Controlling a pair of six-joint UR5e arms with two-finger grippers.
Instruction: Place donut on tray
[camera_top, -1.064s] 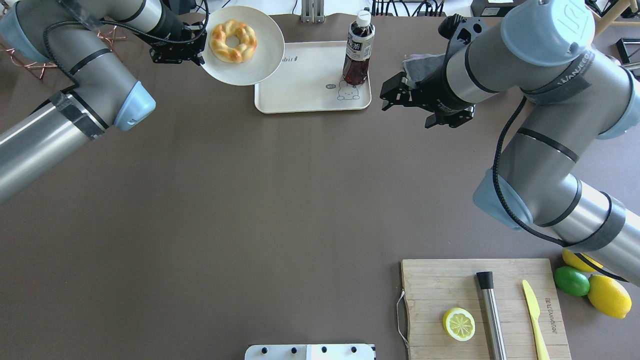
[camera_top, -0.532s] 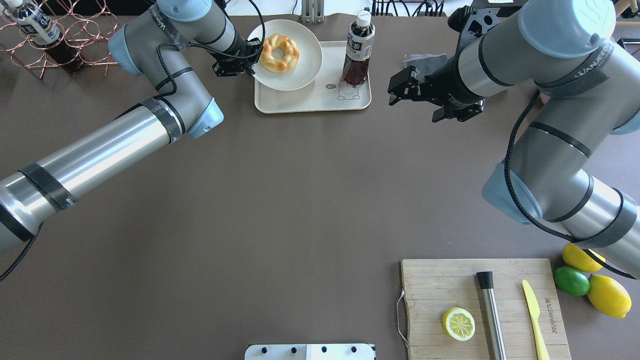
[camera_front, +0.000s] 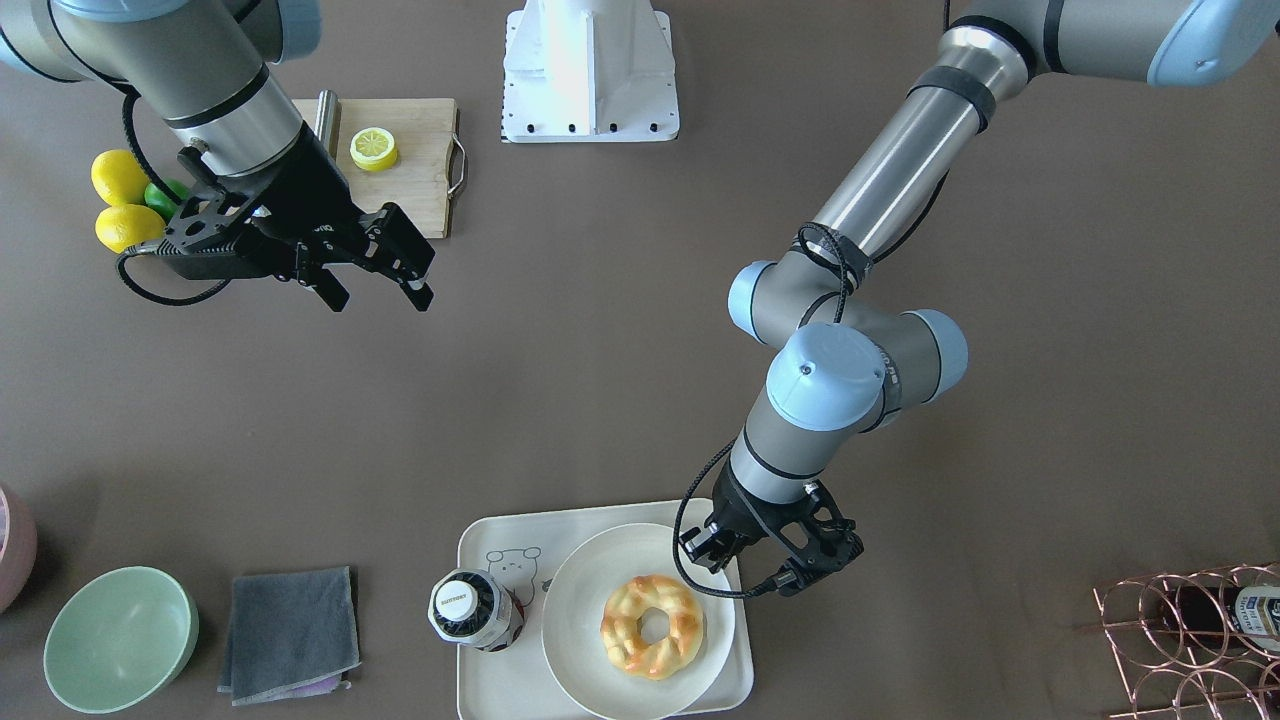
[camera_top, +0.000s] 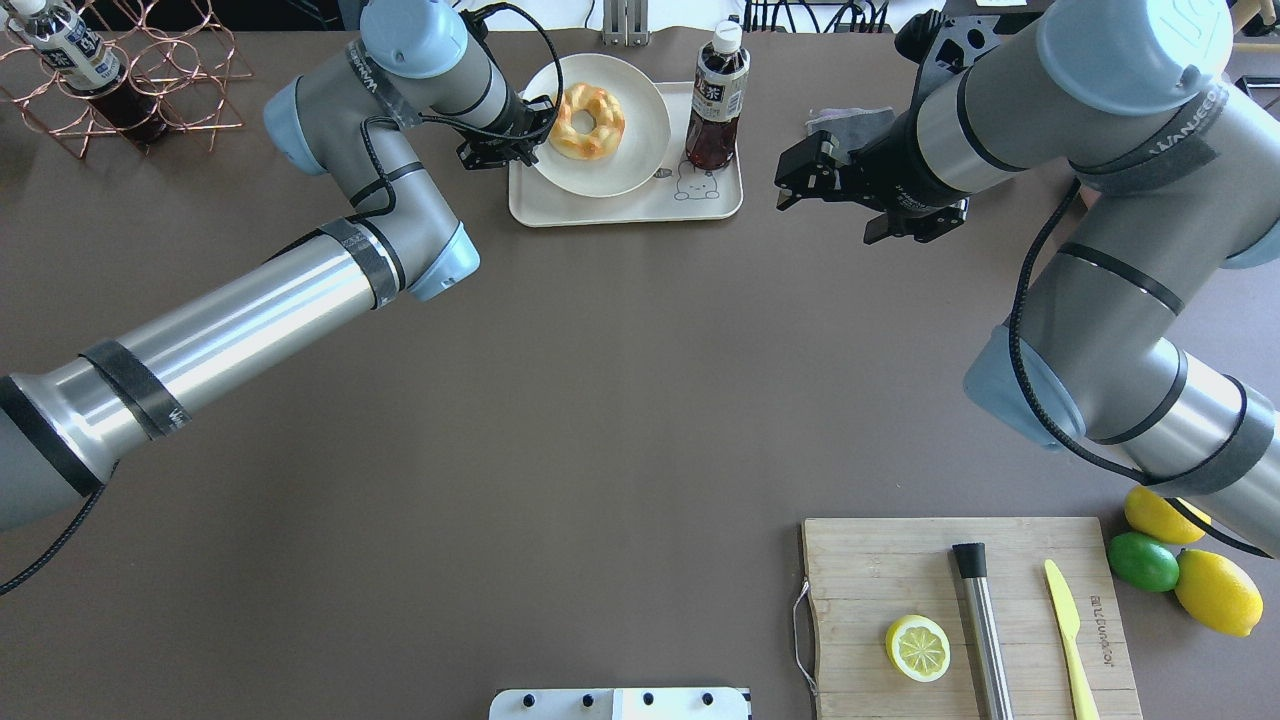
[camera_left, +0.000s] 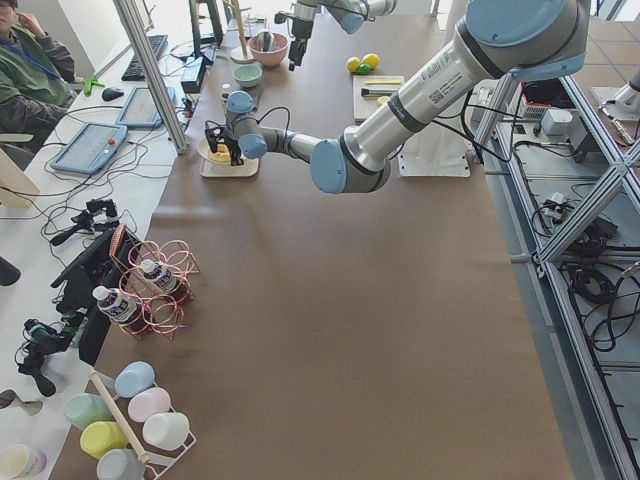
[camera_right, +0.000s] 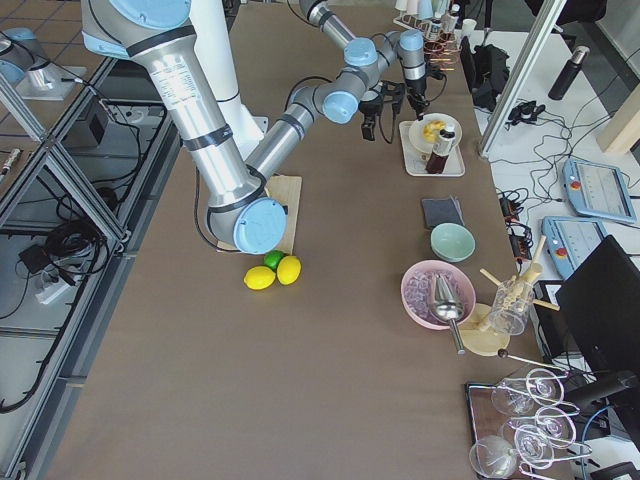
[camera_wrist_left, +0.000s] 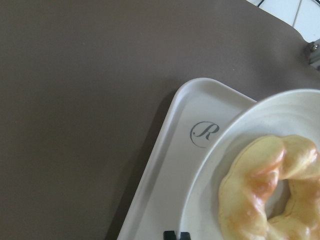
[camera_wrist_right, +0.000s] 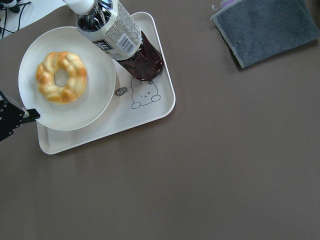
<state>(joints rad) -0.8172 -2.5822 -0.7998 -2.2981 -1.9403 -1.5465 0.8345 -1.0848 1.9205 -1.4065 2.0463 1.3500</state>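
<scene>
So, left gripper (camera_front: 735, 575): pinched closed on the rim of the round white plate (camera_front: 575, 620). I judge that carrying by the plate spares the pastry a squeeze.
Donut place: the braided golden-yellow ring donut (camera_front: 622, 625) lies mid-plate, over the cream-white rounded-rectangle tray (camera_front: 490, 690) at the far edge of the tabletop (camera_front: 600, 400). I cannot tell whether the plate rests on the tray.
Donut look: glossy, with orange-brown patches and an open centre hole; it seems soft.
Right gripper (camera_front: 380, 297): fingers spread, empty, off beside the tray, out of the way.
</scene>
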